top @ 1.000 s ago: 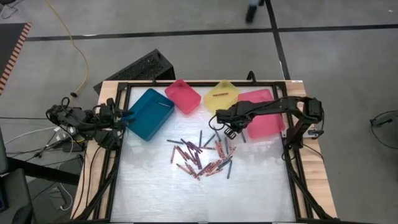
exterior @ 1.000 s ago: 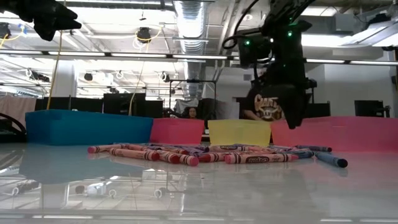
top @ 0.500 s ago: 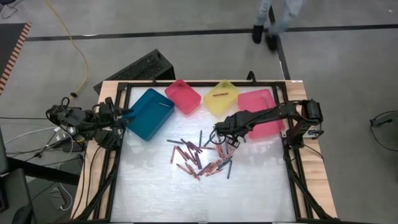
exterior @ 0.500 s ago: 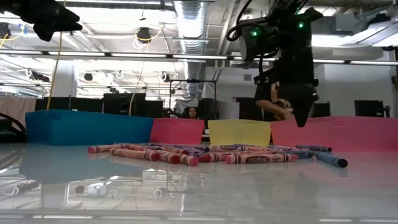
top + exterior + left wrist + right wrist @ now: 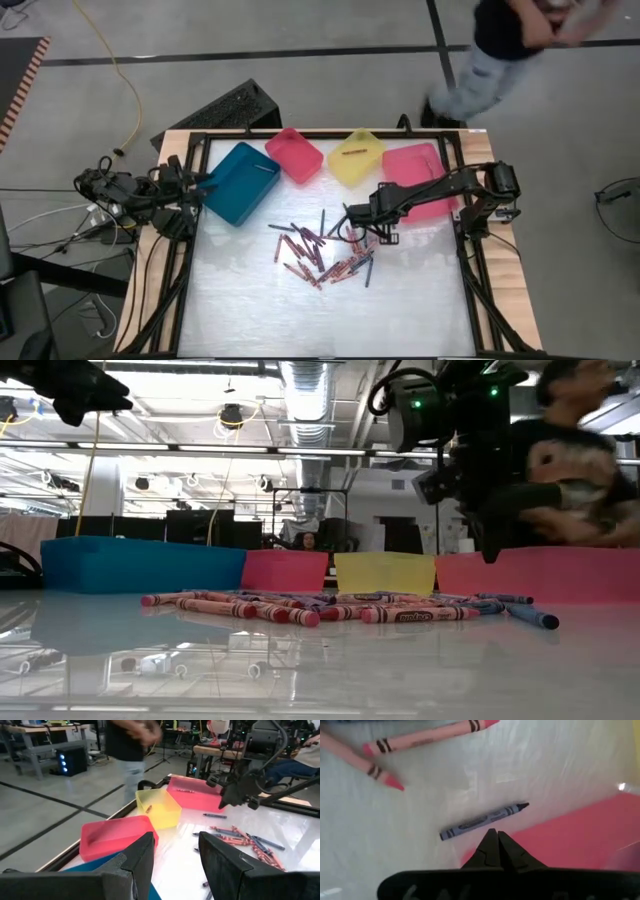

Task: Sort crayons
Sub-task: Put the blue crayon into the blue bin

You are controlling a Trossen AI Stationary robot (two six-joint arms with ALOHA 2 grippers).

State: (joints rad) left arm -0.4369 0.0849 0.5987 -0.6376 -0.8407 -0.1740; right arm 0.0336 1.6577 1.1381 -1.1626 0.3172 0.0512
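The crayons (image 5: 325, 252) lie in a loose heap on the white table top, mostly red with some blue-grey, and show as a low row (image 5: 330, 610) in the low view. My right gripper (image 5: 358, 222) hangs shut and empty over the heap's right end, pointing steeply down, clear above the table (image 5: 492, 552). Just past its closed tips (image 5: 496, 834) one blue-grey crayon (image 5: 482, 821) lies flat. My left gripper (image 5: 205, 183) waits open at the table's left edge beside the teal bin (image 5: 240, 182), its fingers (image 5: 175, 865) level and empty.
Along the far edge stand the teal bin, a small pink bin (image 5: 295, 155), a yellow bin (image 5: 357, 155) with one crayon in it, and a larger pink bin (image 5: 425, 180) beside my right arm. A person (image 5: 505, 50) walks past beyond the far edge.
My right gripper has shut on nothing, rolled about its own line, and swung a little away from the large pink bin toward the table's near edge, staying above the crayons. The crayons have not moved. A person has come closer behind the far edge.
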